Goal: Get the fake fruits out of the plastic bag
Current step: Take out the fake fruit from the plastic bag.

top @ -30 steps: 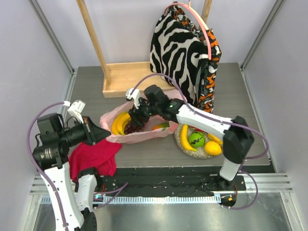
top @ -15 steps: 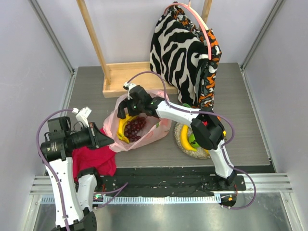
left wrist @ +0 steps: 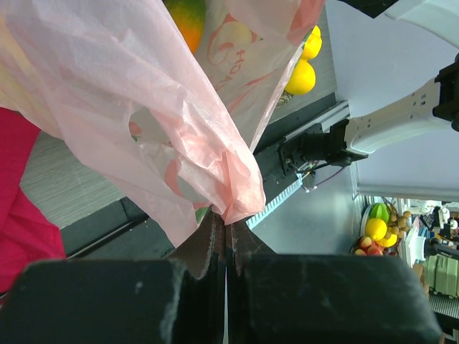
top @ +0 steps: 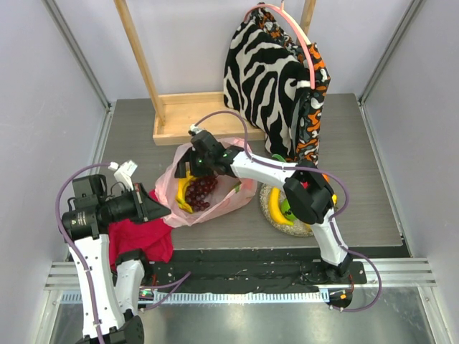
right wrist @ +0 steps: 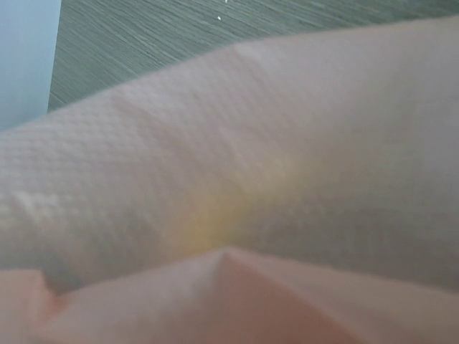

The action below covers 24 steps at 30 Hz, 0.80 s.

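Note:
The pink plastic bag lies open on the table. A yellow banana bunch and dark red grapes show inside it. My left gripper is shut on the bag's near-left edge; in the left wrist view the closed fingertips pinch the pink film. My right gripper is at the bag's far rim, over the banana bunch. The right wrist view is filled by blurred pink film and its fingers are hidden. A banana and a green apple lie on the silvery plate.
A magenta-red cloth lies under my left arm. A zebra-patterned bag hangs on a wooden stand, whose tray base sits at the back. In the left wrist view a yellow lemon shows past the bag.
My right gripper lowered and turned at the bag's far rim. My left arm lowered, still holding the edge. The bag now lies wider, with the grapes uncovered.

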Tool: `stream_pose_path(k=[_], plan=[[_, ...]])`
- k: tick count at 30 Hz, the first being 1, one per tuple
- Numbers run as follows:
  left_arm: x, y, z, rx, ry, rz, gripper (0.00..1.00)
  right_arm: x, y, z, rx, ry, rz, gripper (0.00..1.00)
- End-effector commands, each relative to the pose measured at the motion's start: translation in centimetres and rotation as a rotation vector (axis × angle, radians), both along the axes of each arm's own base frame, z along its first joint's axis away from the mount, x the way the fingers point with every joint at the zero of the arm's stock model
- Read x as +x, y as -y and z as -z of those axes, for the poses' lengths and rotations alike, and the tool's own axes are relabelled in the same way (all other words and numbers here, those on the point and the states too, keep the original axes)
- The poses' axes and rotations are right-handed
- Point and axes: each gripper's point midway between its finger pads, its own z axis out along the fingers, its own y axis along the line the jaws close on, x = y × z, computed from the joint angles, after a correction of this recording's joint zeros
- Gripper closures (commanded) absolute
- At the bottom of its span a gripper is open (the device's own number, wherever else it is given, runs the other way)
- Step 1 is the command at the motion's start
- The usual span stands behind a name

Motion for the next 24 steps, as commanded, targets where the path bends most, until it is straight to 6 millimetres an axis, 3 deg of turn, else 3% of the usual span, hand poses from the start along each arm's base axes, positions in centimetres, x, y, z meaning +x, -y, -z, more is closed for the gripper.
stream_pose_path(k=[1,8,11,13,17,18,19,24], plan=[[0.2,0.1,0.2,-0.014,-0.010,0.001,1.00,0.6,-0.1,0.0,0.016,-0.088,0.115,0.19],[0.6,-0.1,0.9,-0.016,-0.022,-0.016,1.00,1.9,-1.5,3.1,0.023,-0.154,0.196,0.22],[0.7,-0.2,1.1,-0.010,-0.024,-0.022,1.00,3.7,-2.5,2.9,0.044,-0.116,0.209,0.32],[0.8,-0.3,1.2,-0.010,-0.027,-0.025,1.00,4.4,-2.8,2.3,0.063,-0.096,0.202,0.43],[1.5,-0.5,0.9,-0.023,-0.038,-0.041,1.00,5.9,-0.9,-0.3,0.112,-0.067,0.168,0.64],[1.6,-0.6,0.8,-0.019,-0.032,-0.041,1.00,5.7,-0.4,-2.3,0.146,-0.060,0.140,0.66],[2.3,-0.8,0.6,-0.021,-0.027,-0.052,1.00,5.6,0.5,-2.3,0.142,-0.068,0.134,0.72],[3.8,-1.1,-0.2,-0.062,-0.023,-0.083,1.00,7.0,4.1,-3.9,0.171,-0.040,0.162,0.72]])
